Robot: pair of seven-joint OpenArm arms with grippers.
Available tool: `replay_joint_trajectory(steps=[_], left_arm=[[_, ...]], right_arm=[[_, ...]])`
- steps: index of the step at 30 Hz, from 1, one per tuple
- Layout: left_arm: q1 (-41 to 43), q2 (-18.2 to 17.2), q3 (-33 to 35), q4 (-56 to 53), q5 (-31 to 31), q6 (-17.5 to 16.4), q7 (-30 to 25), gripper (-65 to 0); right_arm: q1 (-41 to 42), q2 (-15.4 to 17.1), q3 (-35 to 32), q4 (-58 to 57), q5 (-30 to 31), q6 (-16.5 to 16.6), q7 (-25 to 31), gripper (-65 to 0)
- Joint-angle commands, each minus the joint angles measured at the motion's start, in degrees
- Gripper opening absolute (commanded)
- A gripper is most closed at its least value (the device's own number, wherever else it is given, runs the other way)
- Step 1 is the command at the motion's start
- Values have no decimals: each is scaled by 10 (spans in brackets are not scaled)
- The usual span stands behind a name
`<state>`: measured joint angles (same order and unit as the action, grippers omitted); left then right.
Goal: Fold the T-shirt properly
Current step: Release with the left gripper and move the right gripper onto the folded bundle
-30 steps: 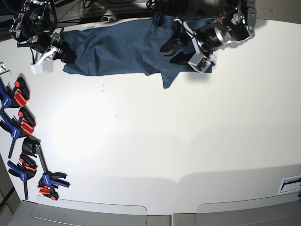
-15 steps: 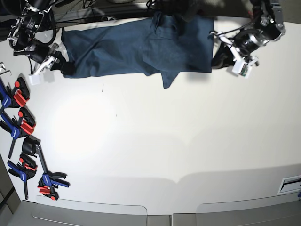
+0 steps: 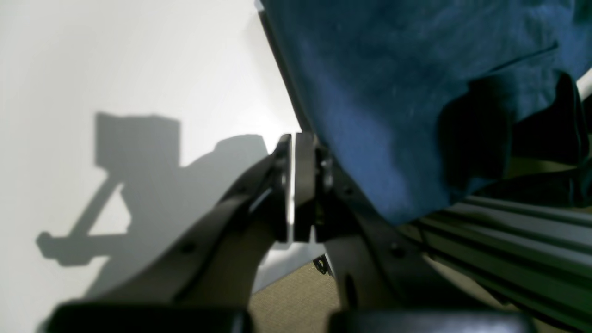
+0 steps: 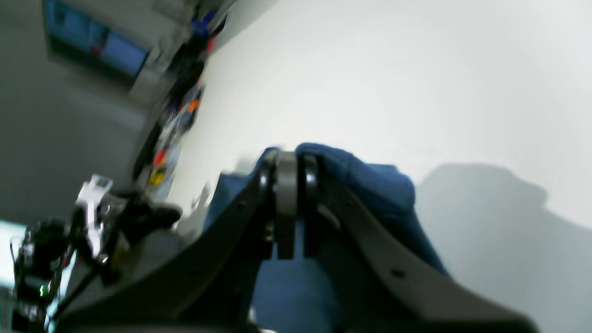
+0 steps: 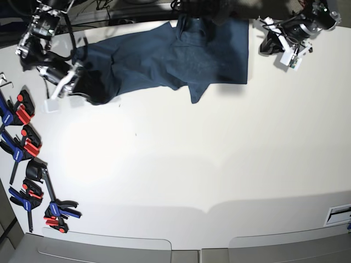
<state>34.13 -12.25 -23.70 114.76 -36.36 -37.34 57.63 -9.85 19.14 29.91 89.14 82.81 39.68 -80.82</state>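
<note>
- Base view: I see the dark navy-teal short-sleeved cotton T-shirt (image 5: 164, 55) spread along the far edge of the white table (image 5: 192, 164). Its end on the view's left is bunched and drawn inward. The right gripper (image 5: 68, 87) sits at that bunched end, on the view's left. The left gripper (image 5: 282, 46) hangs just beside the shirt's other edge, apart from the cloth. A row of blue and red-orange clamps (image 5: 24, 148) lies along the table's left edge.
- Left wrist view: my left gripper (image 3: 296, 185) has its black fingers (image 3: 305, 180) pressed together with nothing between them. The T-shirt (image 3: 393, 92) hangs over the table edge just beside it, above a grey metal rail (image 3: 508, 231).
- Right wrist view: blurred, but my right gripper (image 4: 289, 203) has its fingers (image 4: 311, 208) closed, and a fold of the T-shirt (image 4: 370, 185) bulges out around them, so I read it as pinched.
</note>
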Motion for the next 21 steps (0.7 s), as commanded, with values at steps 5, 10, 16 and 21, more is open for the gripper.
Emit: replay_joint_trajectory(steps=[5,10,16,21], left_arm=[[4,-5,-2,10,-12,-1,24,-650],[3,-5,-2,10,-12,-1,24,-650],[9,-5,-2,10,-12,-1,24,-650],[11,-5,-2,10,-12,-1,23,-650]], right_arm=[[5,-37,-121,71,22,3,8,-650],[5,-101,-242,108,22,3,8,-650],[5,-168,-352,113,-29,3,8,-650],[5,-205,-419,113,-223,3,30,-650]])
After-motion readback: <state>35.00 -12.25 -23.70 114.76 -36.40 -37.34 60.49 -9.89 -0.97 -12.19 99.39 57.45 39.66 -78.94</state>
